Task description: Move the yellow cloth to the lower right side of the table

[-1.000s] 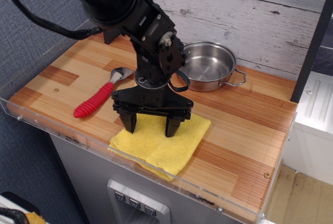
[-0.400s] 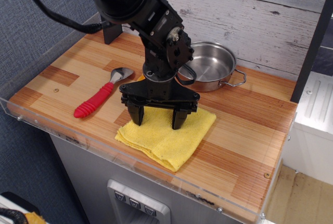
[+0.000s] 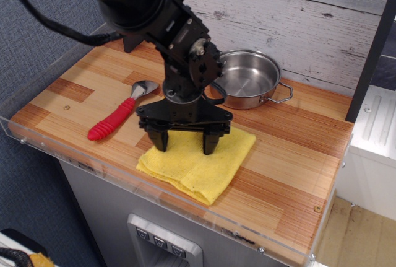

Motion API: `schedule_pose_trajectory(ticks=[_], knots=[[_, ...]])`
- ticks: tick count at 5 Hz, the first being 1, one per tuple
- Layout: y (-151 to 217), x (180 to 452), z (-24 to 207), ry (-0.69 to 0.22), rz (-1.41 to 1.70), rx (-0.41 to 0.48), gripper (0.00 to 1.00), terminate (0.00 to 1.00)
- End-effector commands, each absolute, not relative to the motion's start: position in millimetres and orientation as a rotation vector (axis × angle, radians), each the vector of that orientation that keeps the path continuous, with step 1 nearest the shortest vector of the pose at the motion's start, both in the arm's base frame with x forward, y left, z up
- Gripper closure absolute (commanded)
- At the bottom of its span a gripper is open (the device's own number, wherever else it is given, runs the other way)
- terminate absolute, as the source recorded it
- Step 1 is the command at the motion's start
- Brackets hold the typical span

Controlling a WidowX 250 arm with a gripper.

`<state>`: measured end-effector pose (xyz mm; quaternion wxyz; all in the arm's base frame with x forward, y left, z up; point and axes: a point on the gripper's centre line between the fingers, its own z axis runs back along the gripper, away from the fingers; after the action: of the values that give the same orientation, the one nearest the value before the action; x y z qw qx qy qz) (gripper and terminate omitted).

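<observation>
The yellow cloth (image 3: 201,165) lies flat on the table (image 3: 291,155) near the middle of its front edge, one corner close to the clear rim. My gripper (image 3: 185,144) points straight down over the cloth's back part. Its jaws are wide open, with one fingertip (image 3: 159,142) over the cloth's left edge and the other over its middle. I cannot tell whether the tips touch the cloth. Nothing is held.
A spoon with a red handle (image 3: 112,121) lies left of the cloth. A steel pan (image 3: 247,80) stands at the back, right of my arm. A clear acrylic rim (image 3: 185,208) runs along the front edge. A plank wall stands behind.
The cloth has shifted a little to the right and back on the table. My open gripper moved with it, then slightly left, and stays open.
</observation>
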<state>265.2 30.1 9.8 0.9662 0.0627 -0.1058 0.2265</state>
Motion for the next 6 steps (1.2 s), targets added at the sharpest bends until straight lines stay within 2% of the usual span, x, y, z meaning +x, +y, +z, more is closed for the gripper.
schedule_pose_trajectory(ticks=[1, 3, 4, 5, 6], knots=[[63, 253, 16, -0.232, 0.562, 0.129, 0.00, 0.00], [74, 244, 24, -0.251, 0.616, 0.143, 0.00, 0.00], [88, 242, 18, -0.252, 0.654, 0.099, 0.00, 0.00], [100, 255, 3, -0.205, 0.659, 0.022, 0.00, 0.00], [103, 259, -7, -0.176, 0.660, 0.018, 0.00, 0.00]])
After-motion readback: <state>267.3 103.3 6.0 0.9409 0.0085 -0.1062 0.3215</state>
